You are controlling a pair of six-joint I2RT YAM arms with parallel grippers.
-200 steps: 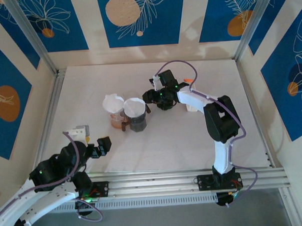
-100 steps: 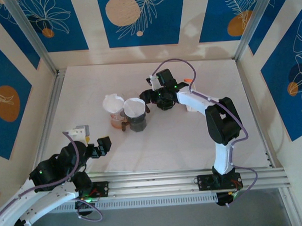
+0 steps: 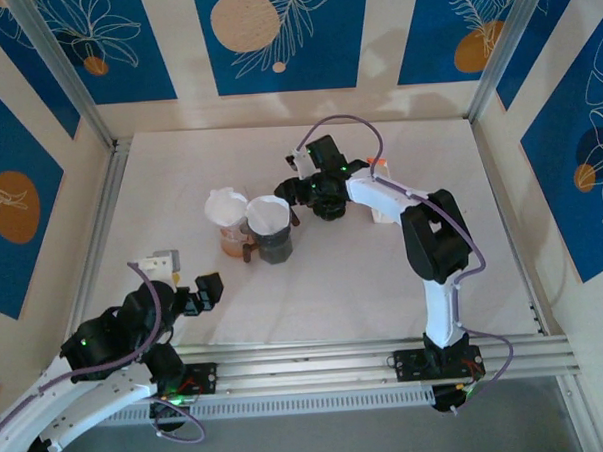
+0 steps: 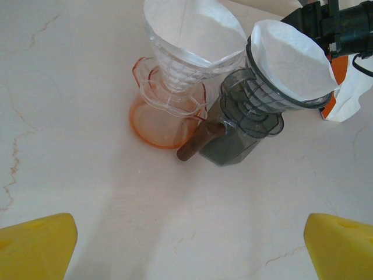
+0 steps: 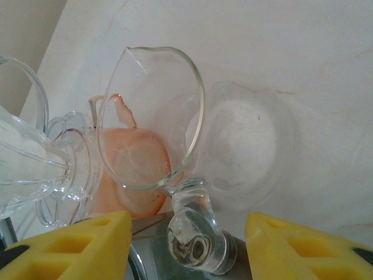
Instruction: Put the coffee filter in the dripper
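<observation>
Your desk (image 3: 384, 282) carries two drippers side by side: a clear dripper (image 3: 229, 239) on an orange base, and a grey dripper (image 3: 272, 242) to its right. The coffee filter (image 3: 268, 215) sits in the grey cone, and a second filter (image 3: 225, 205) sits in the clear one. Your right gripper (image 3: 296, 198) hangs just beside the grey dripper, jaws apart, with a glass handle (image 5: 189, 233) between the yellow fingers (image 5: 87, 245), touching neither. Your left gripper (image 3: 186, 277) waits well apart, jaws spread wide on nothing.
</observation>
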